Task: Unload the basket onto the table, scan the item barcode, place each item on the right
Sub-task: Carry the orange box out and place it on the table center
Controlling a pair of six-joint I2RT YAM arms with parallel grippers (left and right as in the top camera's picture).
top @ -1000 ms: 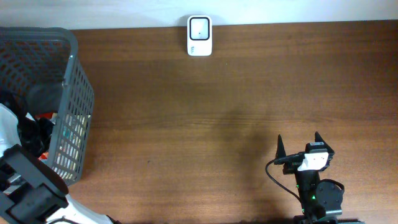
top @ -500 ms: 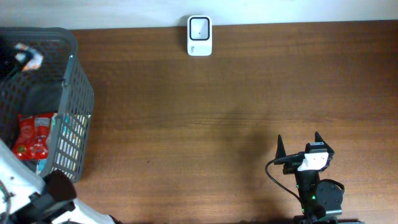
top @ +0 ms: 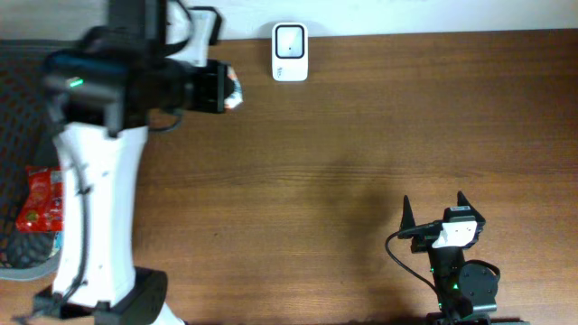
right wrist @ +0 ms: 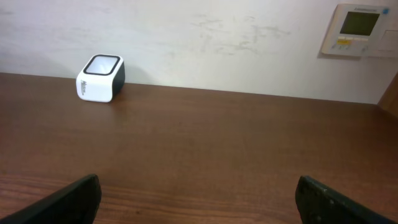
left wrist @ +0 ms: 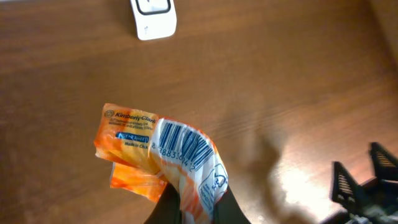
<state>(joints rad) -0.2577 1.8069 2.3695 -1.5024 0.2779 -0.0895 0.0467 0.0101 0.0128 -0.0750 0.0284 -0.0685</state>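
The left arm has swung up out of the basket [top: 16, 108] and now hangs over the far side of the table [top: 361, 135], and an orange and white tissue packet [left wrist: 155, 152] has come with it. The left gripper [left wrist: 195, 198] is pinched tight on the bottom of the packet and holds it in the air, above the wood. The packet is crumpled, and its black barcode [left wrist: 184, 145] faces the left wrist camera. The white scanner [top: 290, 52] with the pale, black-rimmed window on top stands just beside it, at the back edge of the table by the wall, not touching it. A red snack bag [top: 41, 197] lies in the basket on the left. The right gripper [top: 433, 206] sits well apart at the near edge of the table, its two fingers spread wide with nothing between them.
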